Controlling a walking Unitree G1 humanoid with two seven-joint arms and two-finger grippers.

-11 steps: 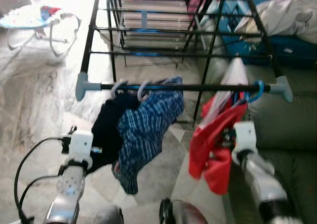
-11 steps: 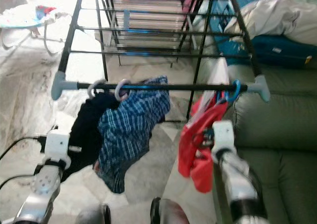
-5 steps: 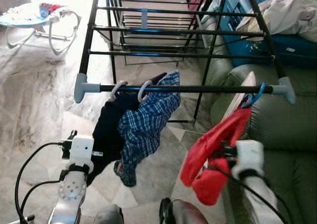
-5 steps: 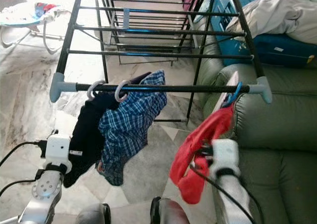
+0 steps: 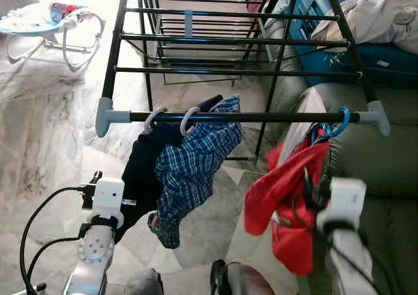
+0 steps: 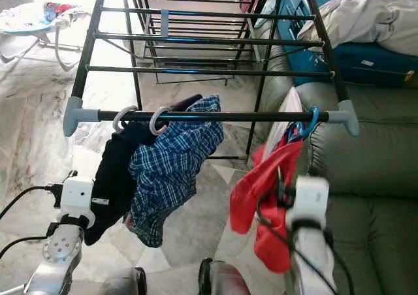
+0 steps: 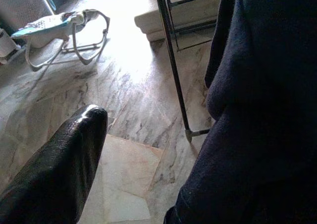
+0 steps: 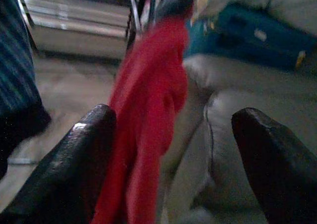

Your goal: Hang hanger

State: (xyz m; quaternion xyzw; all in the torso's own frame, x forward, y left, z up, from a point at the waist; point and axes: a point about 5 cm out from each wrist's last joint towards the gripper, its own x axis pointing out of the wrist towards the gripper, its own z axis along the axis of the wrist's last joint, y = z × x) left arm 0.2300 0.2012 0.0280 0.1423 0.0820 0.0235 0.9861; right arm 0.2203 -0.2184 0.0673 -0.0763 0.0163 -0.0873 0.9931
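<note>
glossy marble floor point(image 5: 46, 132), matt black metal rack point(image 5: 228, 40), red cloth garment point(image 5: 287, 197)

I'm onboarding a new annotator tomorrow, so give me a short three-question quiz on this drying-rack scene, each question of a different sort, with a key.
1. True or false: the blue hanger carrying the red garment is hooked on the rack's front rail.
2. Multiple choice: the plaid shirt hangs (A) at the rail's right end, (B) between the dark garment and the red garment, (C) on the sofa.
3. Fill in: the right gripper's two black fingers are ____, with the red garment between them.

Key: 1 true; 2 B; 3 open.
</note>
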